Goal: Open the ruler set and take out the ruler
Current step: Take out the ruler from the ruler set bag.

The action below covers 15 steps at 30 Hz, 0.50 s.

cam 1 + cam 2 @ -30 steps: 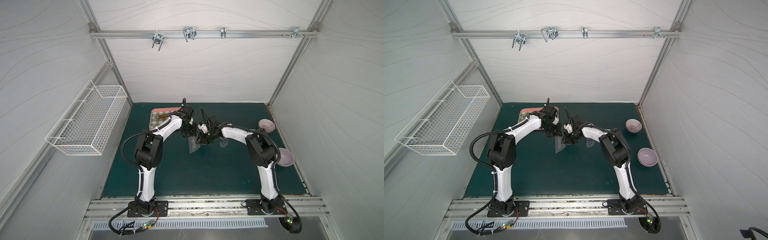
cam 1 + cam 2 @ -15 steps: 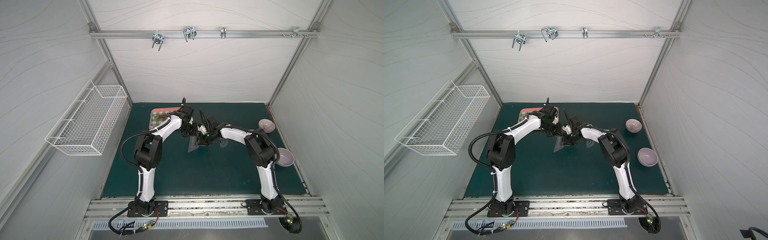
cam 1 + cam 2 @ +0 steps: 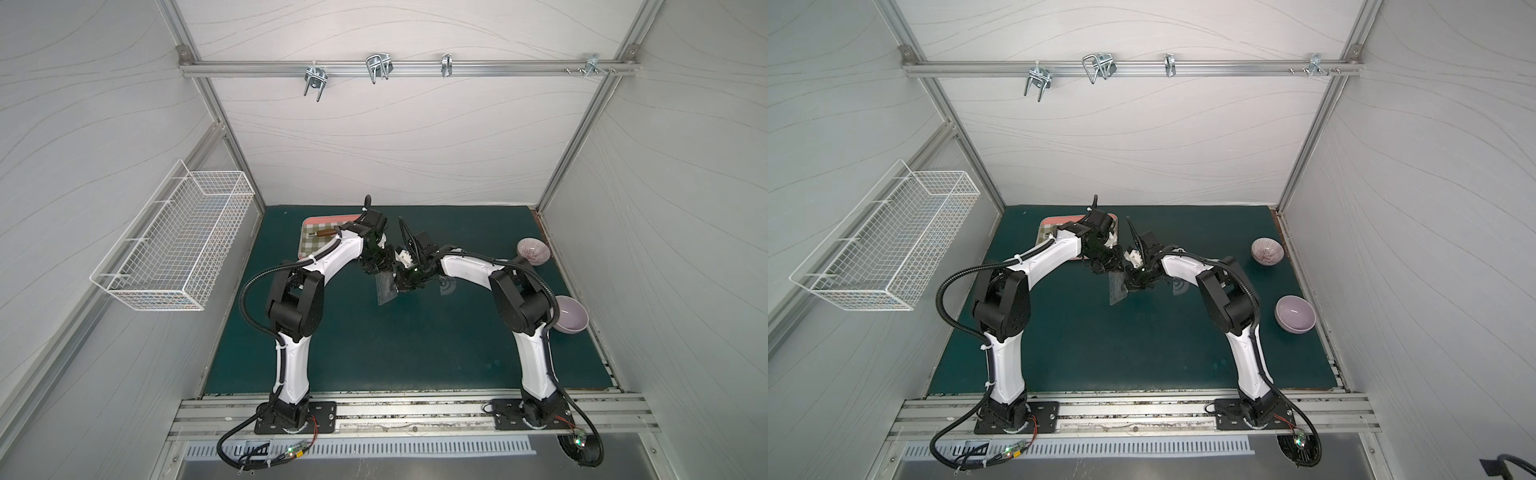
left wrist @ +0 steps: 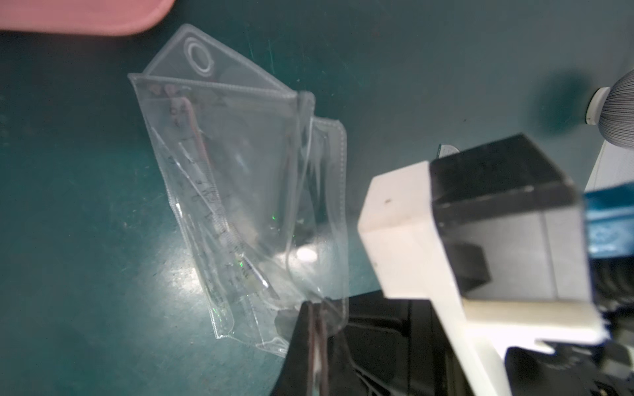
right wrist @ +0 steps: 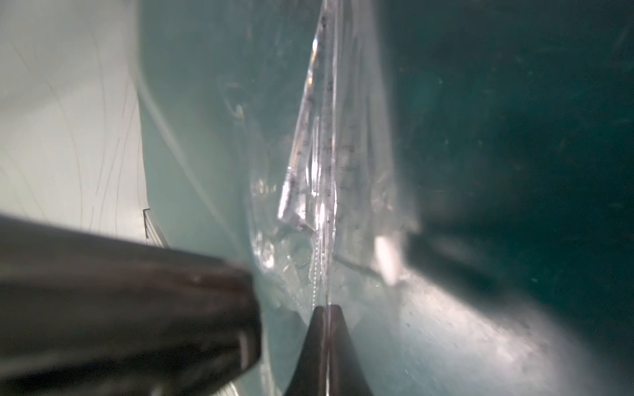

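Clock readings are for the table [image 3: 374,353] in the top views, with the back wall at 12.

The ruler set [image 4: 240,171] hangs just off centre, toward 12, lifted between the two arms. Its flap is open and the snap [image 4: 199,58] is undone. The left pincer [image 4: 317,308] is fully closed on a bottom corner of the pouch. The right pincer [image 5: 326,310] is closed just as tight on a thin clear edge with tick marks. That edge is most likely the ruler [image 5: 327,144], though pouch film may be caught in the same nip.

A pink-rimmed tray [image 3: 328,217] lies at 11 and two bowls [image 3: 533,251] [image 3: 571,319] stand near 3, all well apart from the work.

Risks from here:
- If film is pinched along with the ruler, pulling would drag the whole pouch and could tear it from the left pincer's small corner hold.
- Both grips are on slick plastic, right at the fingertips, so a quick or skewed pull may let either one slip.
- The pouch is tilted with its mouth open, so loose pieces inside could spill onto the table.
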Each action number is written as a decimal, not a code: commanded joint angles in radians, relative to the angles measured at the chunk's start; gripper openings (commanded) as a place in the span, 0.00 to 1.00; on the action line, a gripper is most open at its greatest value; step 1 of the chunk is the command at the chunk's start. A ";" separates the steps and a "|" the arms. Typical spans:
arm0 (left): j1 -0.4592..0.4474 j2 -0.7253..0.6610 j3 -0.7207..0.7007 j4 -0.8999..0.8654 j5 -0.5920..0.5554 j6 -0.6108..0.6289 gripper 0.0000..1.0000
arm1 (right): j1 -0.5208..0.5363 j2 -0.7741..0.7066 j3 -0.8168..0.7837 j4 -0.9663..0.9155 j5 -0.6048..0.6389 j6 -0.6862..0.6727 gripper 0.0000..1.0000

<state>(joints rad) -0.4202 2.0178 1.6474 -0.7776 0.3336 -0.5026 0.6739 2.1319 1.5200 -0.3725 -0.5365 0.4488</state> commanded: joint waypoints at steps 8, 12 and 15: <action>-0.002 -0.004 0.014 0.020 -0.018 -0.010 0.00 | -0.014 -0.026 0.000 -0.115 0.043 -0.026 0.00; 0.003 0.007 0.027 0.019 -0.020 -0.011 0.00 | -0.038 -0.078 -0.044 -0.138 0.050 -0.035 0.00; 0.007 0.009 0.028 0.021 -0.021 -0.011 0.00 | -0.057 -0.119 -0.079 -0.146 0.050 -0.044 0.00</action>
<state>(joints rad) -0.4187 2.0178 1.6470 -0.7765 0.3286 -0.5026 0.6430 2.0689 1.4761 -0.4419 -0.5190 0.4324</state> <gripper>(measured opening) 0.048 0.049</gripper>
